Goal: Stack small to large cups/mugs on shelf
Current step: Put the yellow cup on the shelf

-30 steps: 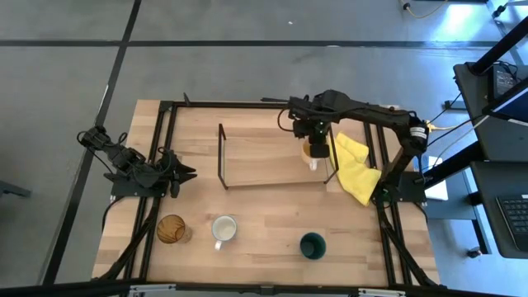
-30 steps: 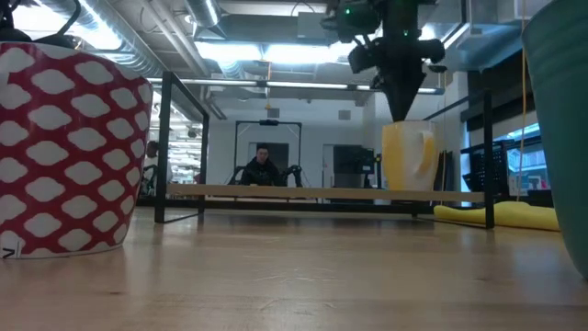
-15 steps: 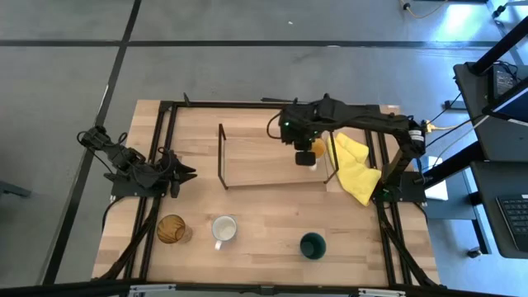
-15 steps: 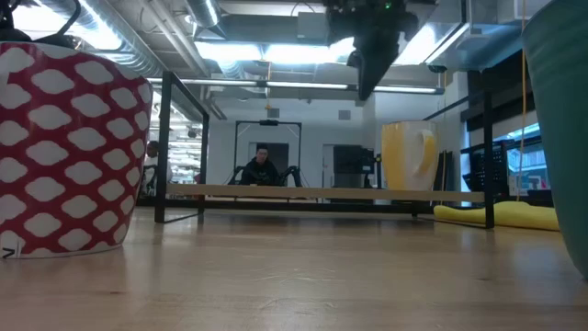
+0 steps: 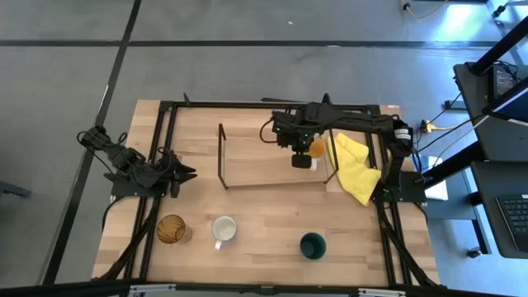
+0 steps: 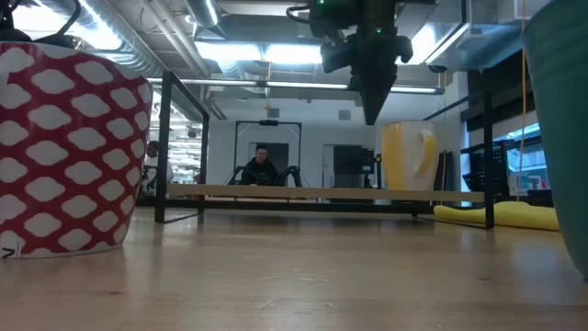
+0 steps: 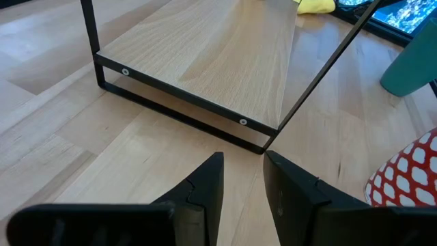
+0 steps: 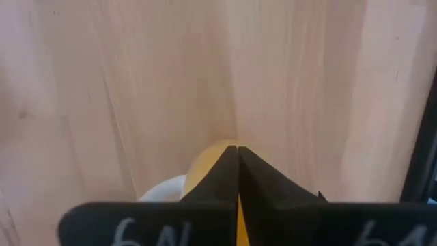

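Note:
The orange-inside mug (image 5: 314, 149) with a white handle stands upright by its base on the shelf's wooden board (image 5: 264, 157), near its right end; the low view shows its yellow wall (image 6: 408, 156). My right gripper (image 6: 372, 112) is shut, points down, and hangs above the board just left of the mug, clear of it. In the right wrist view (image 8: 237, 154) the mug (image 8: 205, 167) shows behind the fingers. My left gripper (image 7: 242, 174) waits at the table's left, open by a narrow gap, facing the shelf (image 7: 205, 61).
Along the table's near edge stand the amber ribbed glass (image 5: 172, 229), the white-inside mug (image 5: 223, 228) with a red-and-white patterned wall (image 6: 64, 152), and the dark green cup (image 5: 313, 245). A yellow cloth (image 5: 355, 169) lies right of the shelf. A person sits in the room beyond.
My right gripper has gone from right above the mug toward the table's left, rising first and then coming down a little beside it. The mug has stayed upright on the shelf board.

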Robot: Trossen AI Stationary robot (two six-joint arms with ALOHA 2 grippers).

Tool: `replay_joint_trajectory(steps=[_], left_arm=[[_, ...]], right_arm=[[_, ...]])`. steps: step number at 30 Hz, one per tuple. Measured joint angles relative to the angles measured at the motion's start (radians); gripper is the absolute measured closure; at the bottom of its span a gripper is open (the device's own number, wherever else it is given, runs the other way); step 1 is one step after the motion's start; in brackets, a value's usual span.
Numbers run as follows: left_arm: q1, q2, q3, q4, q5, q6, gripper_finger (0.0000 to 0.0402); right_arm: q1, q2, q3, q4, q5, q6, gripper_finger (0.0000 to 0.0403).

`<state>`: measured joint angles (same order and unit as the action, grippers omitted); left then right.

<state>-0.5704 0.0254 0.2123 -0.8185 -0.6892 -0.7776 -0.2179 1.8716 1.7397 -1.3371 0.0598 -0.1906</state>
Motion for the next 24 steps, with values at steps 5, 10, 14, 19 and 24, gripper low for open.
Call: replay_joint_trajectory(steps=[5, 10, 14, 19, 24], left_arm=[[0.000, 0.000, 0.000, 0.000, 0.000, 0.000, 0.0303], [0.000, 0.000, 0.000, 0.000, 0.000, 0.000, 0.0303], [0.000, 0.000, 0.000, 0.000, 0.000, 0.000, 0.0303], [0.000, 0.000, 0.000, 0.000, 0.000, 0.000, 0.0303], [0.000, 0.000, 0.000, 0.000, 0.000, 0.000, 0.0303]], right_arm=[[0.011, 0.014, 0.000, -0.043, 0.051, -0.034, 0.0399], [0.009, 0.014, 0.000, -0.066, 0.078, -0.052, 0.0399], [0.009, 0.014, 0.000, -0.080, 0.079, -0.053, 0.0399], [0.009, 0.014, 0.000, -0.080, 0.052, -0.045, 0.0397], [0.010, 0.014, 0.000, -0.075, -0.031, -0.023, 0.0397]])
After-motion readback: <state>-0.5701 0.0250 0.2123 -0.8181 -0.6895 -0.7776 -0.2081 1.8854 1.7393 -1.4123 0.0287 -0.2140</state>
